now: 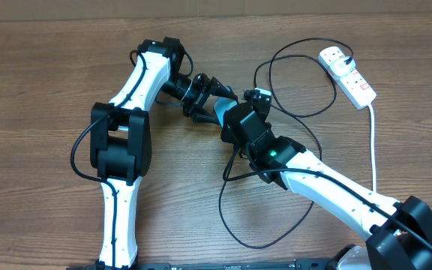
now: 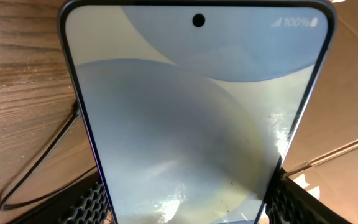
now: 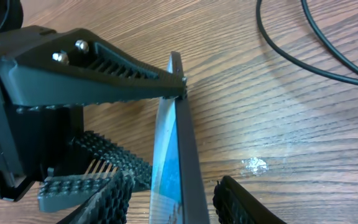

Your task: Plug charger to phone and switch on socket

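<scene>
- Right up against the left wrist lens: one phone (image 2: 197,124), upright, pale blue screen lit, "100%" in its top corner.
- Left gripper (image 2: 188,208) is clamped on that phone, with a ribbed finger (image 2: 86,202) pressed to each long edge.
- Two arms, and they meet mid-table (image 1: 36,90). The left arm (image 1: 126,142) rises from the bottom edge of the overhead view, folds at the elbow and points its wrist to the right. The right arm (image 1: 328,187) slants in from the lower right corner, wrist aimed up and left. The phone sits between the two wrists.
- Right gripper (image 3: 174,186) has its jaws spread, straddling the phone's thin dark edge, and the right-hand pad (image 3: 247,202) stands clear of it. I see nothing gripped.
- One charger (image 1: 306,42), a thin black cable in loose loops under and beyond the right arm. I cannot find its tip.
- One socket (image 1: 347,75), white, at the far right, well apart from both grippers, with a white cord (image 1: 372,142) trailing down.
</scene>
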### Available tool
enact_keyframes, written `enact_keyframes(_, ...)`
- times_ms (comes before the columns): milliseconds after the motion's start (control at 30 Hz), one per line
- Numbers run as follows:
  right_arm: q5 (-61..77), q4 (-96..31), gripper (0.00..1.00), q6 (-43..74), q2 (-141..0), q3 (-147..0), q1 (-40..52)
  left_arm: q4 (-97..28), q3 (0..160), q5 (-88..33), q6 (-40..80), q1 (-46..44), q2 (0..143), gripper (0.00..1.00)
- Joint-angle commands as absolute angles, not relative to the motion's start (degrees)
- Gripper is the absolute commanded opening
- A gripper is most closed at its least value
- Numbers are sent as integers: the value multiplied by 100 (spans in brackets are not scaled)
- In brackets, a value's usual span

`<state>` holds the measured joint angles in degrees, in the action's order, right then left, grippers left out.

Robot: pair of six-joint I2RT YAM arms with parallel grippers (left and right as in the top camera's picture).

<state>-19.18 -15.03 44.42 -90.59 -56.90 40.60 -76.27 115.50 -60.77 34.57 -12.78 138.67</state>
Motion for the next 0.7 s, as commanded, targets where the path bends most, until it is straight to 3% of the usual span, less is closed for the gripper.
enact_keyframes(0,-2095,-1496,45,4525,-9080,-5819,4086,-7647,11653,-6261,3361,-1321,13872,57)
enact_keyframes(333,-2093,-1461,45,4633,-9262,-5819,4086,-7669,11653,-6259,3341,-1387,13872,57)
enact_keyframes(667,-2097,-1374,35,4628,-9262,-5819,4086,-7662,11653,-6243,3341,-1389,13872,57)
